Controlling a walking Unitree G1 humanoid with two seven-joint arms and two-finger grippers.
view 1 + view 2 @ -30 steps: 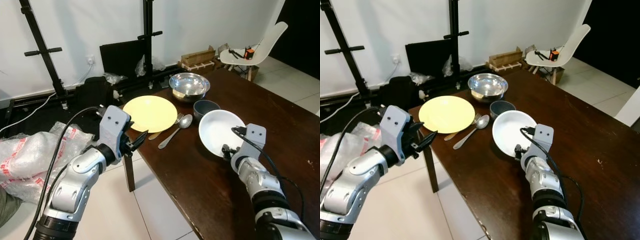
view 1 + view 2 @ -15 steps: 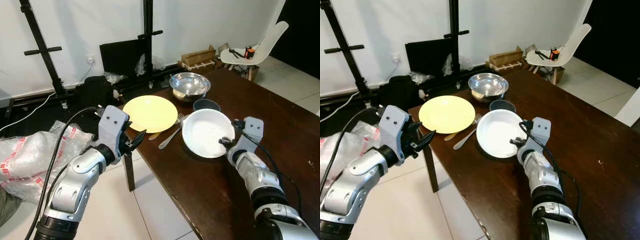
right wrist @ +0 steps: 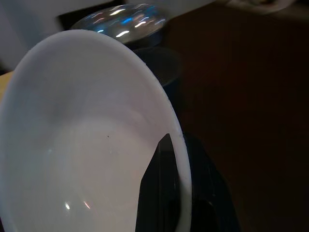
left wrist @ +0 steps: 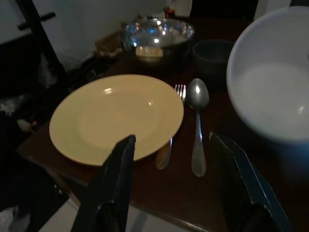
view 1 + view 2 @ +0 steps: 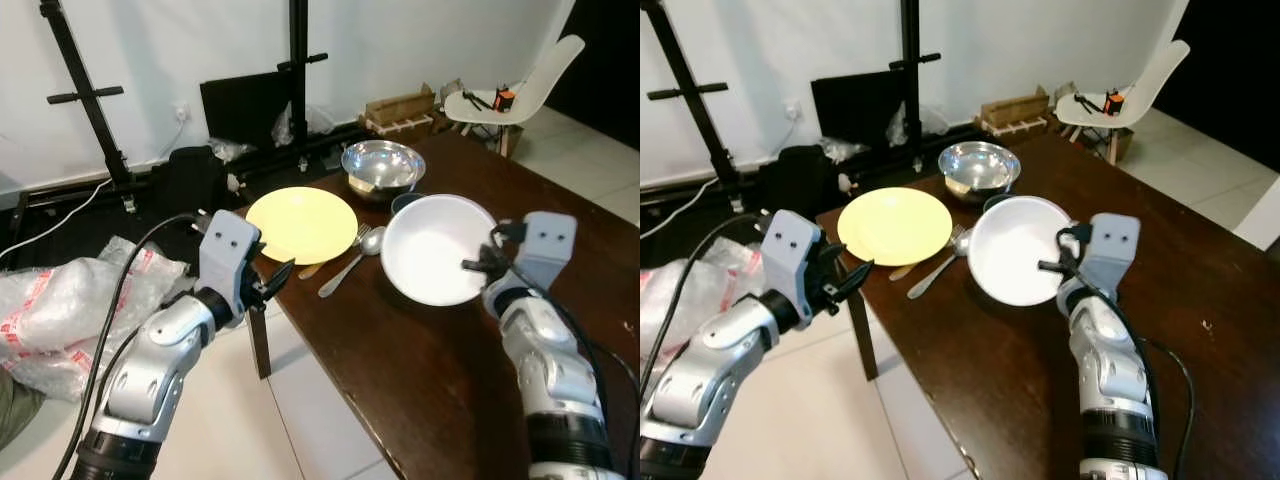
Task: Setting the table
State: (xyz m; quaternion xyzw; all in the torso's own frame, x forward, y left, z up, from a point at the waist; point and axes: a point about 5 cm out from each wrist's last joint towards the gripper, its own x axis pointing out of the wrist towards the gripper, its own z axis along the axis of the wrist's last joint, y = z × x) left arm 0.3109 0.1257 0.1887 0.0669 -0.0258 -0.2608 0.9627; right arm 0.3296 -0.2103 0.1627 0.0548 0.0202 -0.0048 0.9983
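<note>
My right gripper (image 5: 484, 262) is shut on the rim of a white bowl (image 5: 432, 250), holding it tilted above the dark wooden table (image 5: 450, 370). A yellow plate (image 5: 301, 224) lies near the table's left corner. Beside it lie a fork (image 4: 165, 150) and a spoon (image 5: 351, 262). A small dark blue bowl (image 4: 212, 50) and a steel mixing bowl (image 5: 382, 166) stand behind the white bowl. My left gripper (image 5: 270, 282) hovers open just off the table's left edge, in front of the plate.
A white chair (image 5: 520, 85) with small items on its seat stands at the far right. Black stands, a dark case and wooden crates line the wall. Bubble wrap (image 5: 60, 300) lies on the tiled floor to the left.
My right gripper has lifted the white bowl off the table and tilted it, first swinging left, then up and right. The left arm has stayed put.
</note>
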